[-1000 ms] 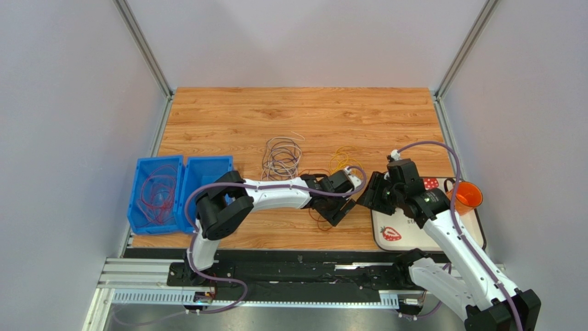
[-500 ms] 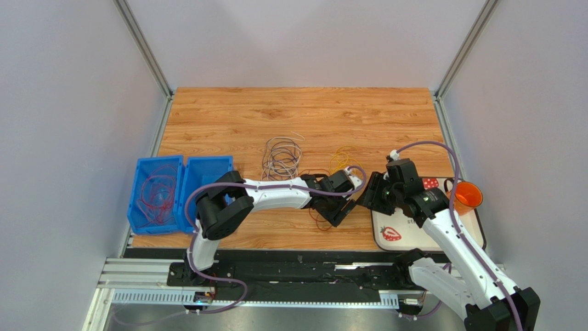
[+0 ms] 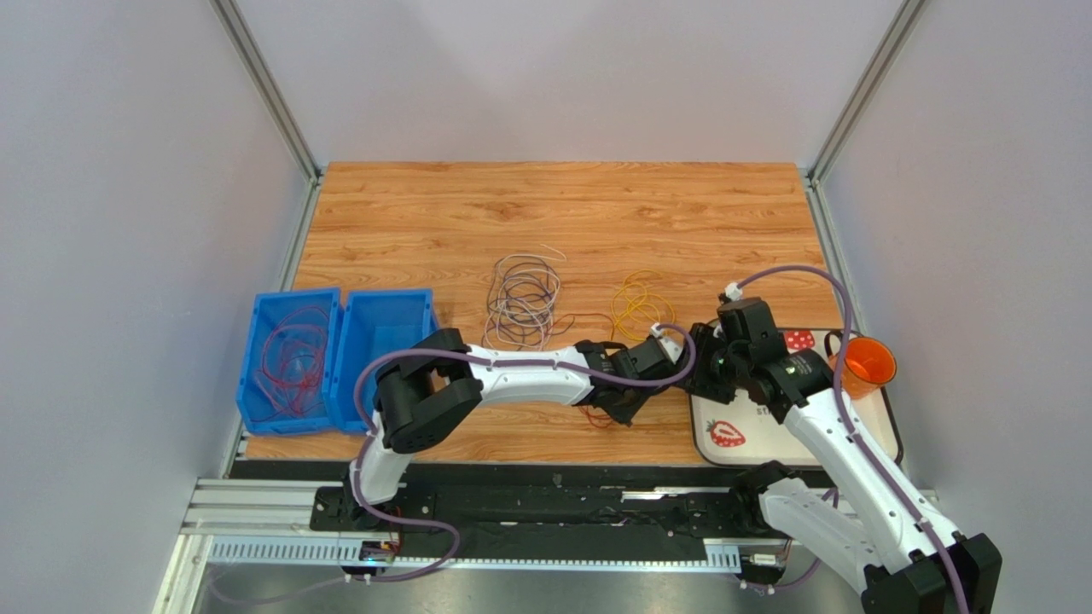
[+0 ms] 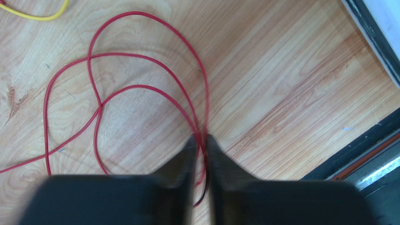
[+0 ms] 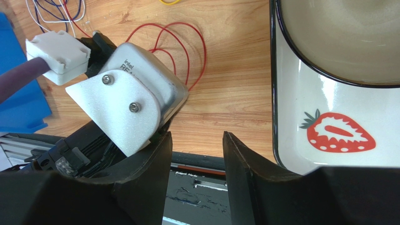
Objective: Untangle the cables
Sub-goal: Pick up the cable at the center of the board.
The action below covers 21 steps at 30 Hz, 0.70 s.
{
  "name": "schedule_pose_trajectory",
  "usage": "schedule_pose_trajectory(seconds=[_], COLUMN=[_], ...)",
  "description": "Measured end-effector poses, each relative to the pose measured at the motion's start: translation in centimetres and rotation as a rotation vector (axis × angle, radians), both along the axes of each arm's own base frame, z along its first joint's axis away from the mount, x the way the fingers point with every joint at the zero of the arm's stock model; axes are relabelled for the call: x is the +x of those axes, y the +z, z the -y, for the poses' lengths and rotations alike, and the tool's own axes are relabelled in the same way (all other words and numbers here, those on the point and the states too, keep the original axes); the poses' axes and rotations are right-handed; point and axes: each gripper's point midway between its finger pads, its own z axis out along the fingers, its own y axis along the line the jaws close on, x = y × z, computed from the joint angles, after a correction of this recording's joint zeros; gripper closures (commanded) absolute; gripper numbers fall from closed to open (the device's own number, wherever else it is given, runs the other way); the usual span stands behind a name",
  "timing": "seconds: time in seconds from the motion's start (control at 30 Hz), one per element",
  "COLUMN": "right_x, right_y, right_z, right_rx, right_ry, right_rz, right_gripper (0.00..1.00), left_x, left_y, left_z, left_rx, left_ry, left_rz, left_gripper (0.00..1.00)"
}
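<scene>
Wood-grain counter (image 3: pixel 513 205) between pale grey walls (image 3: pixel 128 192). Near the front edge, the left pincer (image 4: pixel 202 139) is clamped on a thin red looped cable (image 4: pixel 100 107). The right pincer (image 5: pixel 196 140) stands apart, empty. Beside it, a white strawberry-print tray (image 5: pixel 338 93) holds a beige dish (image 5: pixel 338 37), cut off. One blue plastic bin (image 3: pixel 246 384) holds red wires (image 3: pixel 292 361); its twin (image 3: pixel 385 307) is partly hidden by the left arm (image 3: pixel 513 374). Farther back lie yellow loops (image 3: pixel 638 307) and a purple-white-grey bundle (image 3: pixel 523 297).

Red cable (image 4: pixel 136 86) in thin loops, yellow cable (image 4: pixel 44 18), purple, white and dark grey cables (image 3: pixel 523 297), light wood-grain table (image 3: pixel 564 211), blue bins (image 3: pixel 344 358), black-rimmed white tray (image 5: pixel 287 117) printed with a red, white-seeded, green-leafed strawberry, orange cup (image 3: pixel 869 363), black left gripper (image 4: pixel 201 140)
</scene>
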Motion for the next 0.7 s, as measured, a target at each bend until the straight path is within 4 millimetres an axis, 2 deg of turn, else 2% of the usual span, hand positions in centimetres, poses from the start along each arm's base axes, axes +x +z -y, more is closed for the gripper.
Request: schedule_pose_trajectory(seconds=[0.03, 0.37, 0.53, 0.7], right_x=[0.0, 0.0, -0.1, -0.1], right_y=[0.0, 0.5, 0.7, 0.9], right_z=[0.0, 0.1, 0.1, 0.0], right_rx=[0.001, 0.007, 0.012, 0.017], right_ry=[0.000, -0.003, -0.003, -0.004], right_rz=[0.000, 0.024, 0.034, 0.040], right_gripper=[0.52, 0.52, 0.52, 0.52], left_x=[0.1, 0.9, 1.2, 1.4], left_y=[0.0, 0.6, 2.8, 6.3], left_z=[0.1, -0.7, -0.6, -0.6], left_rx=[0.003, 0.070, 0.074, 0.037], left_ry=[0.008, 0.048, 0.050, 0.052], left_rz=[0.004, 0.047, 0.065, 0.081], left_gripper=[1.00, 1.00, 1.00, 1.00])
